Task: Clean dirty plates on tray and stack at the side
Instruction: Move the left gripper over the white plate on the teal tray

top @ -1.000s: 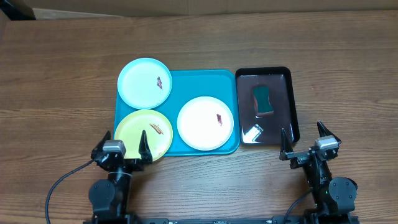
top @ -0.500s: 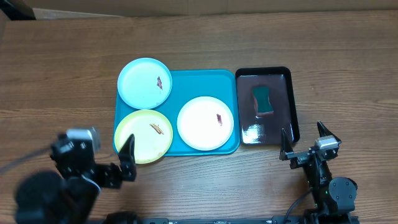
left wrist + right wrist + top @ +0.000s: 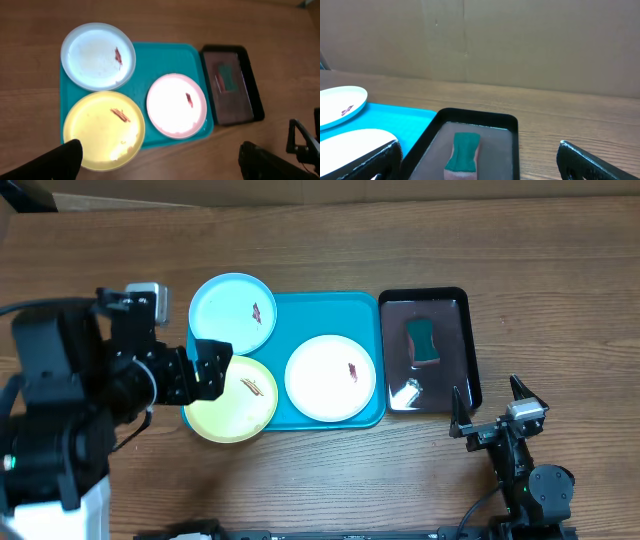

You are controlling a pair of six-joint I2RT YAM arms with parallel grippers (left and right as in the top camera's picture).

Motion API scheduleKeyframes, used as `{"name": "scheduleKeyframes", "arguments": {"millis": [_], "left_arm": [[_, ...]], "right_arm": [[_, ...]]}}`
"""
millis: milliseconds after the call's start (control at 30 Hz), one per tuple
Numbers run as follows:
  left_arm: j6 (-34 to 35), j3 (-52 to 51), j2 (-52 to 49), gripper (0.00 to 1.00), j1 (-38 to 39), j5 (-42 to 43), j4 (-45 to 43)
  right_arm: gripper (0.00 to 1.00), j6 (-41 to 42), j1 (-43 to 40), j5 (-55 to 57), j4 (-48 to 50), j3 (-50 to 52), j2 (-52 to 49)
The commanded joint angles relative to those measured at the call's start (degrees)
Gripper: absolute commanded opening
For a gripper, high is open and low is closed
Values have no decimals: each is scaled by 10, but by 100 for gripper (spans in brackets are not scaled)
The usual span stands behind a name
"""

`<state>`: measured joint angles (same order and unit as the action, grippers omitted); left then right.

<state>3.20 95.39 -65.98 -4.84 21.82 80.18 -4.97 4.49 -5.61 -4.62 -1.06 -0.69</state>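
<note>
**A:** How does the left claw [image 3: 159, 146] stand?

**B:** Spread wide and holding nothing. From overhead it hangs above the left edge of the turquoise tray [image 3: 315, 315], over the spot where the light blue plate [image 3: 233, 313] and the yellow-green plate [image 3: 238, 405] meet. Its own camera looks down on the whole tray.

**A:** And the right claw [image 3: 486, 390]?

**B:** Also wide and empty, low at the near edge of the worktop [image 3: 560, 280], just beside the near right corner of the black tray [image 3: 471, 350].

**A:** Where are the 3 plates?

**B:** All on the turquoise tray, none stacked. The blue one overhangs the far left corner and the yellow-green one overhangs the near left corner. The white plate [image 3: 330, 377] lies fully inside on the right. Each carries 1 small brown smear.

**A:** Anything in the black tray?

**B:** A green sponge [image 3: 423, 342], lying flat.
</note>
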Motion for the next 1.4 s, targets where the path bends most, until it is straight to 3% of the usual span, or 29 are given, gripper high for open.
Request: {"name": "scheduleKeyframes", "arguments": {"millis": [0,200,1200,1367], "left_arm": [[23,2,-26,100,4,17,10],[72,-6,-60,100,4,16,5],[76,-5,-67,100,4,-32,6],[107,10,-70,100,4,-49,7]], "right_arm": [[100,-4,-3,0,3,6,5],[100,-4,-3,0,3,6,5],[100,-4,-3,0,3,6,5],[100,-4,-3,0,3,6,5]]}}
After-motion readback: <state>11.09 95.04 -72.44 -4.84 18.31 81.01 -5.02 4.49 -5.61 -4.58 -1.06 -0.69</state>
